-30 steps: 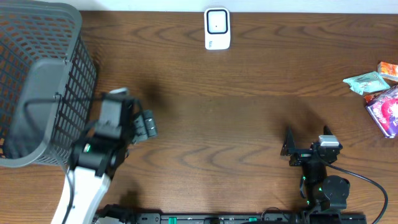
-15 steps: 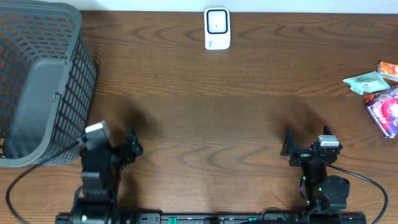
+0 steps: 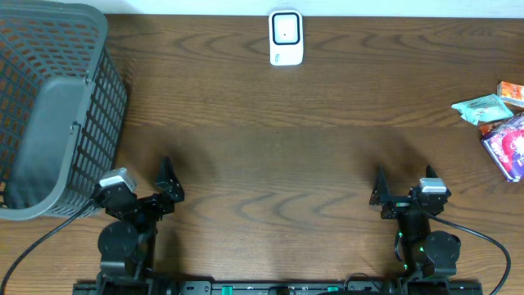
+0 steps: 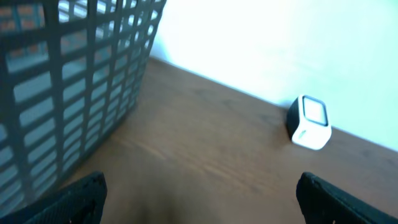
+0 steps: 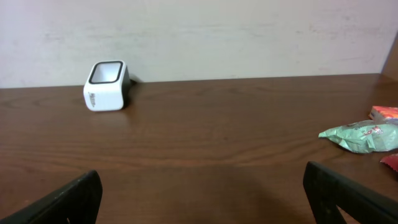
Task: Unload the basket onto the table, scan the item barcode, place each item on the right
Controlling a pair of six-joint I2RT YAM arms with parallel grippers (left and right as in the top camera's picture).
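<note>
The white barcode scanner (image 3: 286, 37) stands at the table's far edge, also seen in the left wrist view (image 4: 309, 121) and the right wrist view (image 5: 106, 85). Packaged items lie at the far right: a green packet (image 3: 483, 106), an orange one (image 3: 512, 90) and a purple-pink one (image 3: 508, 143). The green packet (image 5: 360, 135) shows to the right in the right wrist view. My left gripper (image 3: 141, 184) (image 4: 199, 205) rests open near the front edge, beside the basket, with nothing between its fingers. My right gripper (image 3: 404, 176) (image 5: 202, 202) is open and empty at the front right.
A tall grey mesh basket (image 3: 49, 106) fills the left end of the brown wooden table (image 3: 270, 156), its wall (image 4: 74, 81) close on the left of my left gripper. A pale wall runs behind the table.
My left arm has drawn back from beside the basket to the table's front edge, still open and empty. The right arm has not moved.
</note>
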